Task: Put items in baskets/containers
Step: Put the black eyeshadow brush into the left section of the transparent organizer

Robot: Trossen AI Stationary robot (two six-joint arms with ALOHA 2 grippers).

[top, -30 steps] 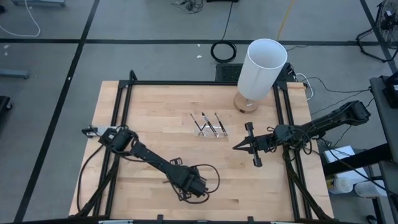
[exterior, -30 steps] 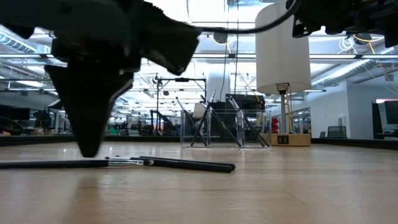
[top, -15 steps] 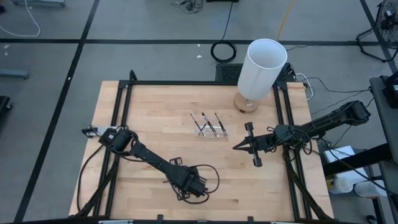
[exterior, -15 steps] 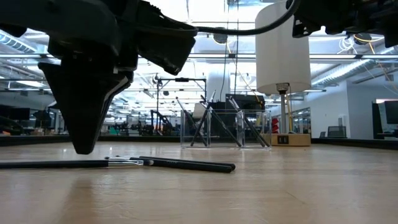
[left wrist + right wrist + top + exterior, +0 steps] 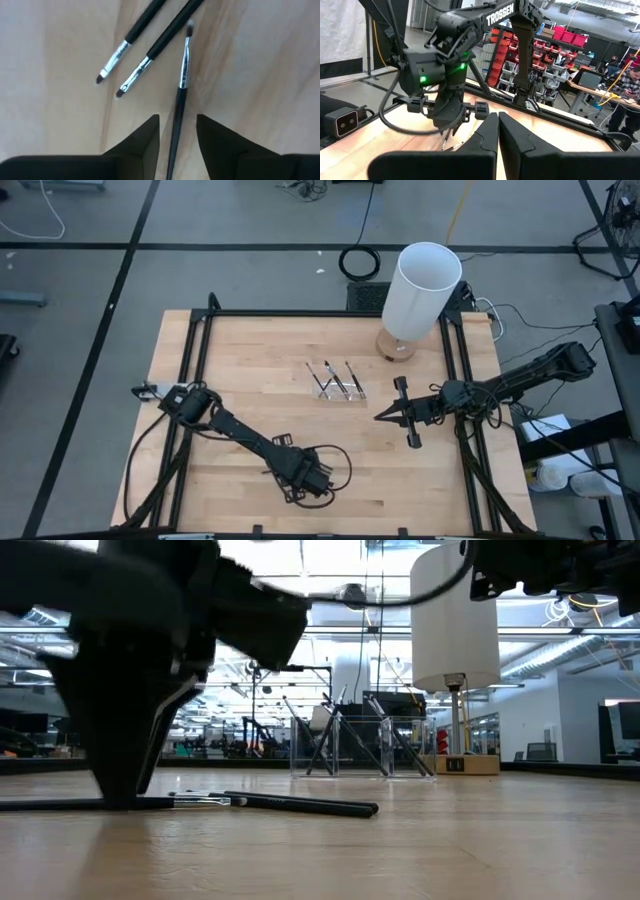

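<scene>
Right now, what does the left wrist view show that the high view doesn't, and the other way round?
Only the left wrist view: three slim brushes lying on the wood, one running between the left gripper's open jaws, two others beside it with silvery ferrules.

Only the high view: the clear tray mid-table with several brushes leaning in it, the white cylinder on its wooden base behind, and the right gripper waiting right of the tray.

Both: the left gripper low over the table's near side.

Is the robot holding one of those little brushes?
Not yet. The left gripper is open around one brush's handle; the right gripper is shut and empty.
</scene>
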